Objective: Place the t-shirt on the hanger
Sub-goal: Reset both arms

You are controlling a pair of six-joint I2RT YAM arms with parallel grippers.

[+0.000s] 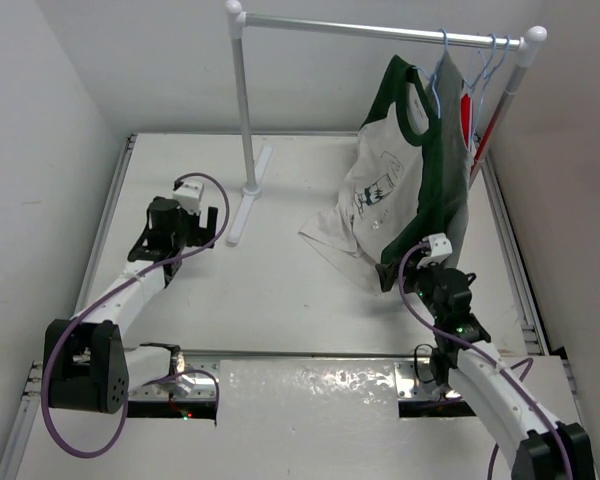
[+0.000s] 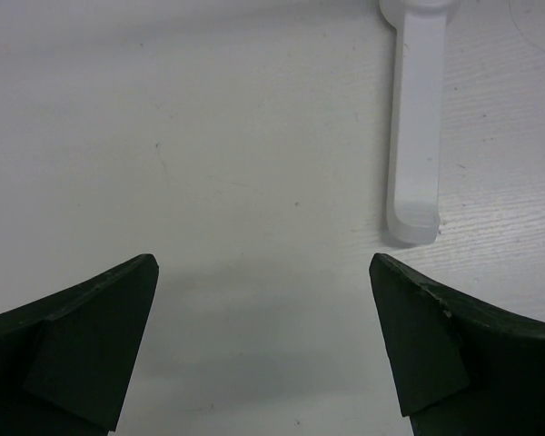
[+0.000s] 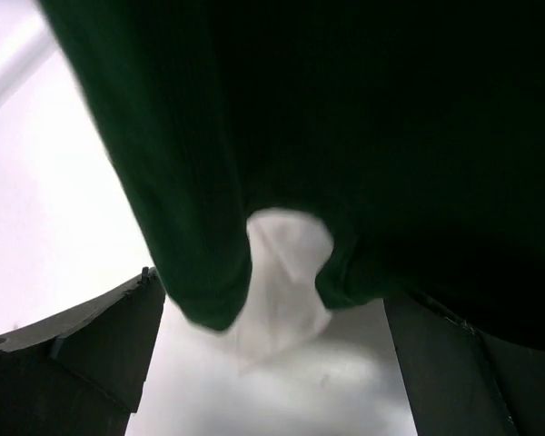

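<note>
T-shirt (image 1: pixel 380 190) hangs from the hanger (image 1: pixel 437 85) at the rack's (image 1: pixel 360 28) right end, hem on the worktop (image 1: pixel 280 290). Left end effector (image 2: pixel 263 272) by the rack foot (image 2: pixel 416 136) — wide open, empty. Right end effector (image 3: pixel 272 300) under the green sleeve (image 3: pixel 200 182) — open, gripping nothing.

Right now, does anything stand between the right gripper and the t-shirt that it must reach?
Nothing visible does. In the right wrist view the right gripper is open, and the dark green sleeve of the t-shirt hangs directly ahead of its fingers, with no other object between them.
</note>
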